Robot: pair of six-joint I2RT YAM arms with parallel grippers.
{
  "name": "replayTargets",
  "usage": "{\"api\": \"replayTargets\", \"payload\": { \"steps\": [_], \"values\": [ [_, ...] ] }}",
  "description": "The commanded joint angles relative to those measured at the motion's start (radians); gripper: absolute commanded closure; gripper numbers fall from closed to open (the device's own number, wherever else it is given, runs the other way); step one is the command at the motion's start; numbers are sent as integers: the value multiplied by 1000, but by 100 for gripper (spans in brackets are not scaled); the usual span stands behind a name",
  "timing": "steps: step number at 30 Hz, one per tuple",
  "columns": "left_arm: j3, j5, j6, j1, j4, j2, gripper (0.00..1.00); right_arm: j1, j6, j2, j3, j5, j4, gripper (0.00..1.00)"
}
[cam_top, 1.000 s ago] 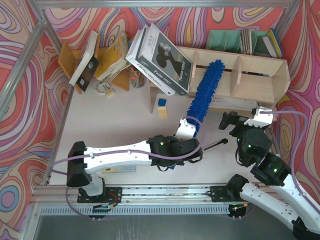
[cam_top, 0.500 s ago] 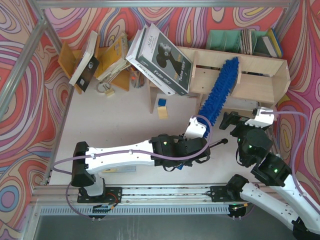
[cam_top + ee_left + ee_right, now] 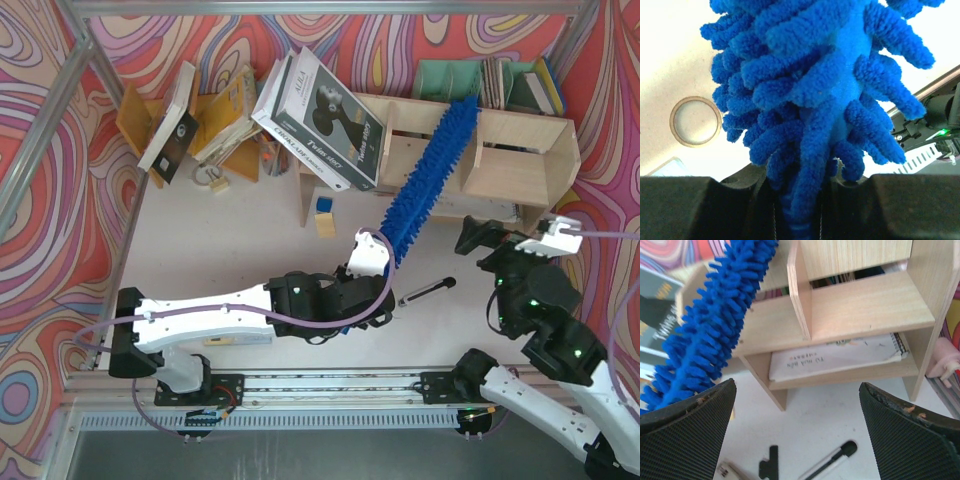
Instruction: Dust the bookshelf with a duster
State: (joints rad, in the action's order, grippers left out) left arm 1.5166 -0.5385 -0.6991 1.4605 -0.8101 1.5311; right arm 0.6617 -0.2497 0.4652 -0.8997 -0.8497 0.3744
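The bright-blue fluffy duster (image 3: 428, 176) slants up from my left gripper (image 3: 372, 252) and lies across the upper tier of the pale plywood bookshelf (image 3: 510, 130), its tip at the shelf's top back edge. My left gripper is shut on the duster's base (image 3: 800, 210); the blue fluff fills the left wrist view. My right gripper (image 3: 490, 238) is open and empty, in front of the shelf's right half. In the right wrist view the duster (image 3: 715, 325) crosses the shelf's upper tier (image 3: 865, 305) on the left, and a spiral notebook (image 3: 835, 357) lies on the lower tier.
A black-and-silver utility knife (image 3: 425, 292) lies on the table between the arms. Large books (image 3: 320, 120) lean on the shelf's left end. An orange-brown book rack (image 3: 190, 120) stands at back left. A green file holder (image 3: 490, 85) stands behind the shelf. A small blue-and-wood block (image 3: 324, 216) lies by the shelf.
The left arm has risen a little and the duster's tip has swung up and right to the shelf's top back edge. The right gripper has shifted a little right.
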Motion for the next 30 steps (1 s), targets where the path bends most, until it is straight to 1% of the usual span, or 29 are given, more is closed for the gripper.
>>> {"api": "replayTargets", "payload": {
  "steps": [1, 5, 11, 14, 17, 20, 24, 30],
  "values": [
    [13, -57, 48, 12, 91, -13, 100, 4, 37, -20, -97, -2, -12, 1],
    [61, -44, 86, 29, 121, 15, 100, 4, 76, -36, -105, -8, -42, 1],
    [135, 17, 138, 40, 162, 78, 100, 4, 72, -41, -153, 3, -40, 1],
    [182, 52, 155, 40, 157, 127, 100, 4, 86, -27, -187, -1, -28, 1],
    [238, 64, 196, 40, 117, 190, 100, 4, 85, -20, -200, -8, -23, 1],
    [267, 74, 244, 31, 80, 231, 100, 4, 71, -21, -193, -3, -19, 1],
    [240, 155, 251, 0, 138, 237, 100, 5, 48, -11, -180, 1, -5, 1],
    [285, 197, 274, -24, 139, 313, 100, 4, 60, -14, -114, -16, -31, 1]
  ]
}}
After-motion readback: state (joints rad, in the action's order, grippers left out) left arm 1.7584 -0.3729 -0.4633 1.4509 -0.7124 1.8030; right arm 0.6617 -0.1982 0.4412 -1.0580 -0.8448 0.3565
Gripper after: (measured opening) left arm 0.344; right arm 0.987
